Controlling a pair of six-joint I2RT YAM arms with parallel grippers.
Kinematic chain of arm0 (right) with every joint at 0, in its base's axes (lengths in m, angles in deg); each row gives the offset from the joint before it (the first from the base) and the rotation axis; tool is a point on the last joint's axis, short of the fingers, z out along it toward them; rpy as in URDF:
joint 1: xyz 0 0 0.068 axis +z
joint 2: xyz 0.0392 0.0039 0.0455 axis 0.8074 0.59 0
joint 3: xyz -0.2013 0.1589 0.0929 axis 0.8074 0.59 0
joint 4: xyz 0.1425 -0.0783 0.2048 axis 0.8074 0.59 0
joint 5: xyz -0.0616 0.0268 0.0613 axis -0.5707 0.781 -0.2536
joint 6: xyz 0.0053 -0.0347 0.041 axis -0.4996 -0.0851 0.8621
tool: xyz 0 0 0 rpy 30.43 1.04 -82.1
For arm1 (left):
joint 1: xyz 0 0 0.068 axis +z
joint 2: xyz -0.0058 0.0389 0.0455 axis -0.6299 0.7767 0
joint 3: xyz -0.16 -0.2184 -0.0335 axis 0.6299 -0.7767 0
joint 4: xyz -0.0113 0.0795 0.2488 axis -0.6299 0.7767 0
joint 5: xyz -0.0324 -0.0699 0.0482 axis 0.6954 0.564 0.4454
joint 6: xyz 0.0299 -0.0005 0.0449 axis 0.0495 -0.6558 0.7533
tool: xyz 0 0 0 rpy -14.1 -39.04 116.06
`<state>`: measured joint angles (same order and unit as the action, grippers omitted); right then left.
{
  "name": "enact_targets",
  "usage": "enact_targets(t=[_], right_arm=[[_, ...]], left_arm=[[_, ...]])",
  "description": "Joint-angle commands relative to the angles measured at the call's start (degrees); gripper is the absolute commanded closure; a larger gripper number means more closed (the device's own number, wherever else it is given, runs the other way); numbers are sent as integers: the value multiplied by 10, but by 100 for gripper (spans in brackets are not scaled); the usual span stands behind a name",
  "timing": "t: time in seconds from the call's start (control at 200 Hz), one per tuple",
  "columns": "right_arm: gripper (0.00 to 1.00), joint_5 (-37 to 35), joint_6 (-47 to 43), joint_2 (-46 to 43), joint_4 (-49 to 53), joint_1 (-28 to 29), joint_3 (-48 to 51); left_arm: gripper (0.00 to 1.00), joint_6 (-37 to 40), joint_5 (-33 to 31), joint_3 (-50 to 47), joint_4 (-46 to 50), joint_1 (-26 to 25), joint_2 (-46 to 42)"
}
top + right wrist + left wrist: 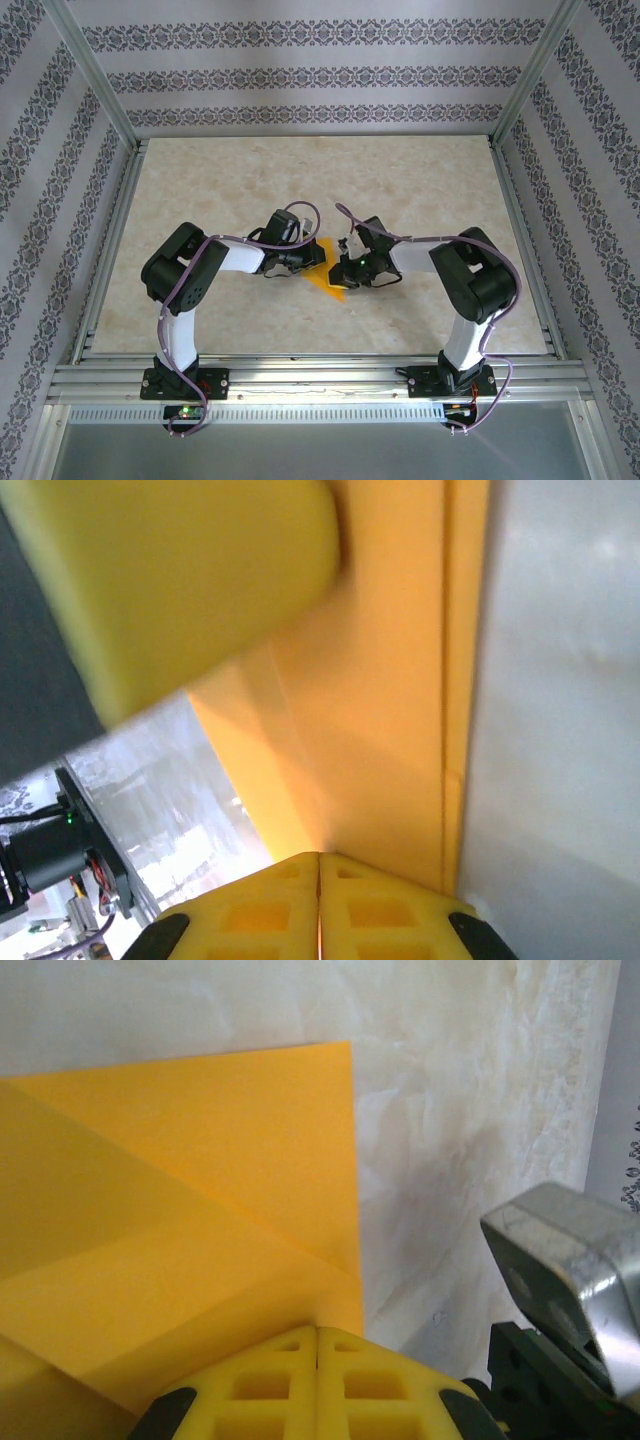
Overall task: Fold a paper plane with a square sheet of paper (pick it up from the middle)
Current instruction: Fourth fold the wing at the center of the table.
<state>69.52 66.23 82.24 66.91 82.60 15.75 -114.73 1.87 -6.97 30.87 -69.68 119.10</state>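
Observation:
The orange-yellow square sheet of paper (pixel 326 272) lies partly folded at the table's middle, between the two grippers, with a point toward the near edge. In the left wrist view the paper (pixel 180 1190) lies flat with diagonal creases. My left gripper (pixel 317 1332) is shut, and its tips rest on the paper near its right edge. In the right wrist view the paper (pixel 370 710) rises toward my right gripper (pixel 319 857), whose jaws are closed where a fold runs into them. The left gripper's yellow finger (pixel 190 570) looms close above. From above, the left gripper (pixel 312 258) and right gripper (pixel 345 268) nearly meet.
The beige marble-pattern tabletop (pixel 250 180) lies bare around the paper. An aluminium frame rail (pixel 300 375) runs along the near edge by both arm bases. Patterned walls enclose the left, right and far sides.

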Motion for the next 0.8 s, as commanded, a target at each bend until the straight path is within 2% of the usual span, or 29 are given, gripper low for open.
enact_targets(t=[0.0,0.505,0.799], right_arm=[[91,-3,-16,-12,63,7,43],[91,8,-42,-74,90,8,123],[92,-28,-61,-152,153,10,97]], left_arm=[[98,4,-37,-27,59,14,17],[98,7,-40,-24,68,16,12],[98,6,-40,-27,69,15,4]])
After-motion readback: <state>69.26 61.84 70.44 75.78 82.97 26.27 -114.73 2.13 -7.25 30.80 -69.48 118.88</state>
